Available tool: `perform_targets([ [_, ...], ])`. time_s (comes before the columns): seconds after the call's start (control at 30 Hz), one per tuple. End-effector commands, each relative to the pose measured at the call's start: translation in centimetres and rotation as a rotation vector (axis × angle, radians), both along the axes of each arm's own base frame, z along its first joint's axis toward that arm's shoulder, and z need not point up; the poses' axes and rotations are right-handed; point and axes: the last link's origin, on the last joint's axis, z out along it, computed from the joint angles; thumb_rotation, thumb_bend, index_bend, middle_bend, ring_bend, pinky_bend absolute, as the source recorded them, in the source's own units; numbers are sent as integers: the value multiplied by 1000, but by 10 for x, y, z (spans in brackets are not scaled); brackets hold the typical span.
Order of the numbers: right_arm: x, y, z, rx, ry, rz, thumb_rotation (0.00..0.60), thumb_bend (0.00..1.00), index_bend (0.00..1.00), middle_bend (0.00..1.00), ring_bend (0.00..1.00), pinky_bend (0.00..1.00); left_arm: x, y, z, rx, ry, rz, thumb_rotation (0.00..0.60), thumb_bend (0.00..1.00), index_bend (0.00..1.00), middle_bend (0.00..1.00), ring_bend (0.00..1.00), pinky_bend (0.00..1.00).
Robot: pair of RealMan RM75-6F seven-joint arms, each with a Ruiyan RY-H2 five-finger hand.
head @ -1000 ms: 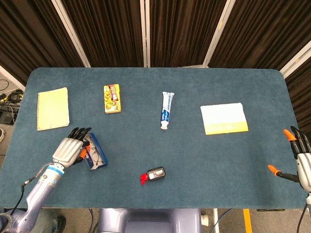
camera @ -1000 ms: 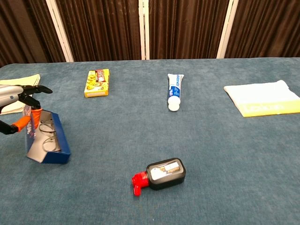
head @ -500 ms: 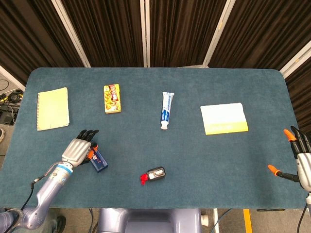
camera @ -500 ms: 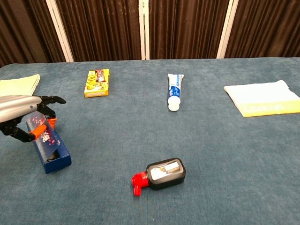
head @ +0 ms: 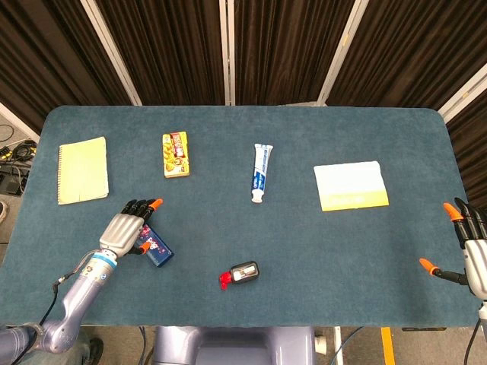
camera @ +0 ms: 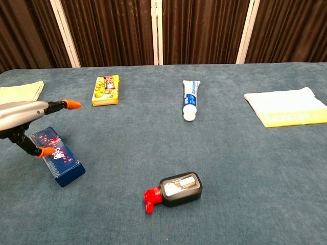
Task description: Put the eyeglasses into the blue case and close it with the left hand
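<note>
Blue case (camera: 60,161) lies w/ lid shut on worktop (head: 304,251); left hand (head: 128,233) rests over it, fingers (camera: 65,104) spread, prob. pressing it closed. Right hand (head: 470,253) idle, fingers apart.

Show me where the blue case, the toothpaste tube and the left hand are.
blue case (camera: 62,161): chest view, on its closed patterned lid.
toothpaste tube (head: 260,172): head view, middle of the tube body.
left hand (head: 124,231): head view, back of the hand.
</note>
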Motion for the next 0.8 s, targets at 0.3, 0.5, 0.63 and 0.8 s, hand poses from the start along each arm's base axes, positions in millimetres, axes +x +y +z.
perform_targets([
  [0.3, 0, 0, 0, -1, -1, -2, 600, 0, 0, 0, 0, 0, -8, -4, 31, -64, 58, -70, 600, 264, 0, 0, 0, 0],
  [0.5, 0, 0, 0, -1, 1, -2, 600, 0, 0, 0, 0, 0, -13, -3, 26, -96, 120, -56, 600, 281, 0, 0, 0, 0],
  [0.63, 0, -1, -1, 0, 3, -3, 600, 0, 0, 0, 0, 0, -12, -1, 18, -103, 128, -64, 600, 280, 3, 0, 0, 0],
  [0.8, -2, -2, -1, -2, 4, -12, 600, 0, 0, 0, 0, 0, -8, 3, 1, -122, 146, -90, 600, 280, 47, 0, 0, 0],
])
